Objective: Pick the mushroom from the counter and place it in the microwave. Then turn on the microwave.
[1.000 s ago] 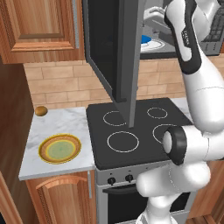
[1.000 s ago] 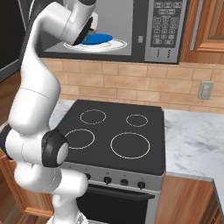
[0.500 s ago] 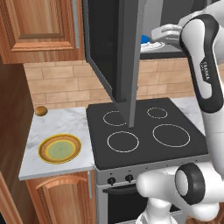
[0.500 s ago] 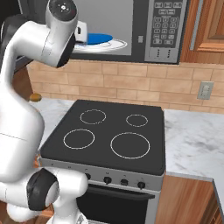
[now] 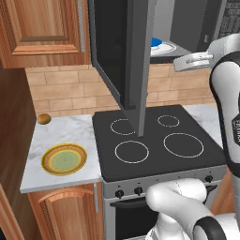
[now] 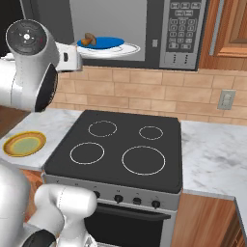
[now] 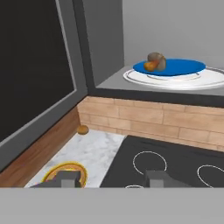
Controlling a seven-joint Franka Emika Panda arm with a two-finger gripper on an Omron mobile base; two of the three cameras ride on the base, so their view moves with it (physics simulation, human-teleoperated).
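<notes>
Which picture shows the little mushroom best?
The hand view: the mushroom sits close and unblocked on the blue plate inside the microwave. The right base view shows it small and farther off. In the left base view I cannot make it out.

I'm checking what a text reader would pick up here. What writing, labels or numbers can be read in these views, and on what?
"FRANKA", running vertically on the arm's white link, blurred and only partly legible.
Microwave keypad: button markings too small to read.
Stove knobs: no readable marks.
</notes>
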